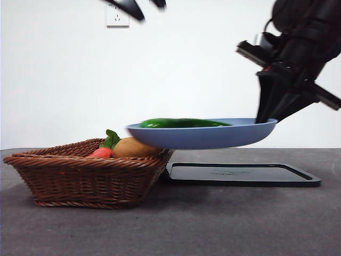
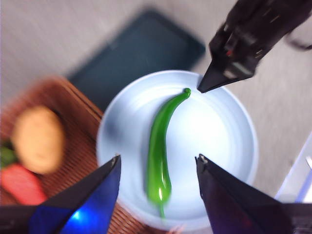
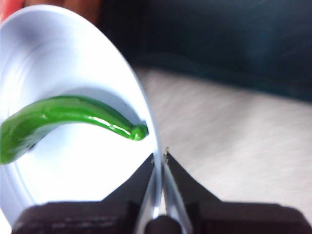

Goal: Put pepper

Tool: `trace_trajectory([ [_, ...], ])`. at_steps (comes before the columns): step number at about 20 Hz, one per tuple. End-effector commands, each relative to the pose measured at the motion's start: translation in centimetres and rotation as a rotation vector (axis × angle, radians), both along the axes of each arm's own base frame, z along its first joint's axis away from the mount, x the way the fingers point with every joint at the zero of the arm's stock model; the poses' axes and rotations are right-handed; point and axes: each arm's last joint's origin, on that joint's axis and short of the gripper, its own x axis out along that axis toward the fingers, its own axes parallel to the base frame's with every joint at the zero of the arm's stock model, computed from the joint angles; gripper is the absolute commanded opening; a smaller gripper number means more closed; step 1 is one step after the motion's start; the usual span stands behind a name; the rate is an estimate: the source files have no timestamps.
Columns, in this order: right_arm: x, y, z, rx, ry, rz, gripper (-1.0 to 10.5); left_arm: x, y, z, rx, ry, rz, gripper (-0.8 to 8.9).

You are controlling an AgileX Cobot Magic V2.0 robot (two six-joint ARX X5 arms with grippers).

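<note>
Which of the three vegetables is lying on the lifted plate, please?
The pepper: it lies on the blue plate, whereas the potato and red item sit in the basket.

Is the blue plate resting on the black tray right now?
No. In the front view the blue plate hangs in the air above the black tray, held at its rim by the right claw.
</note>
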Motion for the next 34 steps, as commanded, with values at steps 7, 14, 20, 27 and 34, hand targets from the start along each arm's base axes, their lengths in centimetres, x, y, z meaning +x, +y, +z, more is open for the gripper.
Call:
trace_trajectory([
  [7,4.1,-6.5,1.9,0.015,-0.156,-0.209,0.0,-4.0,3.4,5.1,-0.132,-0.161,0.016,2.72],
  [14,7.5,-8.6,-2.9,0.009,-0.103,-0.279,0.0,-4.7,4.1,5.6,-0.153,-0.174,0.019,2.72],
  [20,9.7,-8.6,-6.5,0.019,-0.062,-0.298,0.0,-4.7,4.1,5.6,-0.162,-0.161,0.03,2.72],
  [27,9.9,-8.6,-7.0,0.017,-0.055,-0.297,0.3,-4.7,4.1,5.6,-0.161,-0.161,0.03,2.72],
  [34,9.6,-8.7,-6.4,0.01,-0.059,-0.303,1.3,-4.7,4.1,5.6,-0.16,-0.16,0.03,2.72],
])
